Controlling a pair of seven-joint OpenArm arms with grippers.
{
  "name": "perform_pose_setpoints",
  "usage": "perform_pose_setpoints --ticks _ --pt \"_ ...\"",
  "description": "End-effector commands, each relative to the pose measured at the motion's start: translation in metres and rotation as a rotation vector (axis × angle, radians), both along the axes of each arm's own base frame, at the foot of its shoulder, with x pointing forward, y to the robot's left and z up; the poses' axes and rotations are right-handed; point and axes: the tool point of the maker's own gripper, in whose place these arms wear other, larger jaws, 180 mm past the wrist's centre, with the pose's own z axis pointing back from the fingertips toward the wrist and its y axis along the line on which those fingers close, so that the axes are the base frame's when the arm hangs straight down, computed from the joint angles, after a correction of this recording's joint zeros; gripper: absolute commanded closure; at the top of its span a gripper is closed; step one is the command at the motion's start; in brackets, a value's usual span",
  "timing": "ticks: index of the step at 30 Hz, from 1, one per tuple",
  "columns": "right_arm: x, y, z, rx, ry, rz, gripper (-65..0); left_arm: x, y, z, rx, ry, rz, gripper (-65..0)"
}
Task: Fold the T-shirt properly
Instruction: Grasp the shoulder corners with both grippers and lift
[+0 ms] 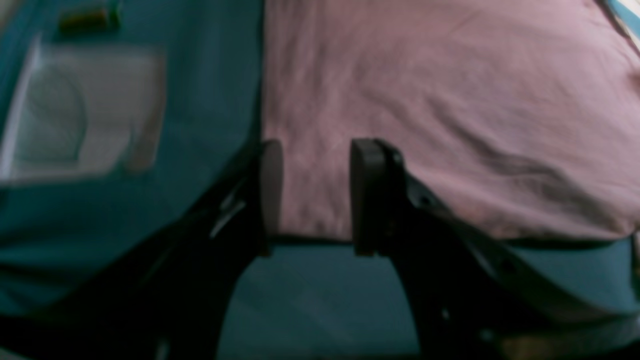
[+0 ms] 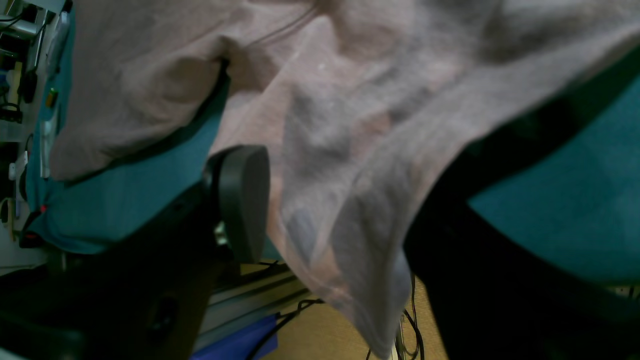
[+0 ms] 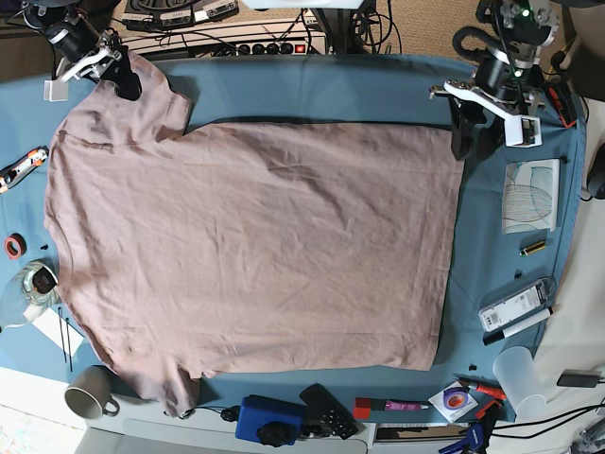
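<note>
The T-shirt [image 3: 250,251] lies spread flat over most of the desk [image 3: 378,90] with its teal cover, collar end toward the base view's left and hem toward its right. The right gripper [image 2: 320,200] sits at the far sleeve, and its wrist view shows sleeve cloth draped between its fingers [image 2: 245,200], one of them hidden behind the fabric; they have yet to close on the sleeve, with a fold hanging past the desk edge. The left gripper [image 1: 315,195] hovers at the far hem corner with its fingers [image 1: 367,195] spread, cloth lying between them but not yet clamped. The risk from here, as I judge it, is unevenness: if the left fingers close on only the top layer, or miss the edge altogether, one side would lift while the other drags, skewing the fold. The soft, wrinkled cotton could also slip from a shallow pinch. Clutter rings the shirt, including a mug [image 3: 90,399], a paper sheet [image 3: 531,194] and a plastic cup [image 3: 520,374], so a wide swing might snag or topple something.
</note>
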Motion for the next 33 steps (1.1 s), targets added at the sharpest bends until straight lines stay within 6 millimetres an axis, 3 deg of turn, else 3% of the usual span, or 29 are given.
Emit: perform_pose_setpoints --ticks 1,10,15,22,28,30,33 --pt "-0.023 0.003 -0.018 -0.024 0.13 0.048 -33.9 0.006 0.0 0.006 -0.018 -0.036 0.002 -23.4" --pt "-0.024 0.003 -0.018 -0.024 0.136 0.051 -33.9 0.018 0.002 -0.045 -0.1 0.093 0.019 -23.4" --pt "-0.024 0.003 -0.018 -0.024 0.136 0.051 -33.9 0.023 0.003 -0.063 -0.128 0.13 0.031 -23.4" --pt "-0.024 0.003 -0.018 -0.023 0.136 0.052 -33.9 0.012 0.004 -0.098 -0.153 0.232 0.046 -23.5" --pt "-0.024 0.003 -0.018 -0.023 0.135 0.051 -33.6 0.003 -0.017 -0.101 -0.264 0.282 -0.025 -23.4" --pt "-0.024 0.003 -0.018 -0.024 0.132 0.049 -31.6 0.004 -0.018 -0.1 -0.273 0.278 -0.024 -23.0" --pt "-0.023 0.003 -0.018 -0.024 0.131 0.049 -19.6 0.003 -0.019 -0.1 -0.28 0.283 -0.026 -18.2"
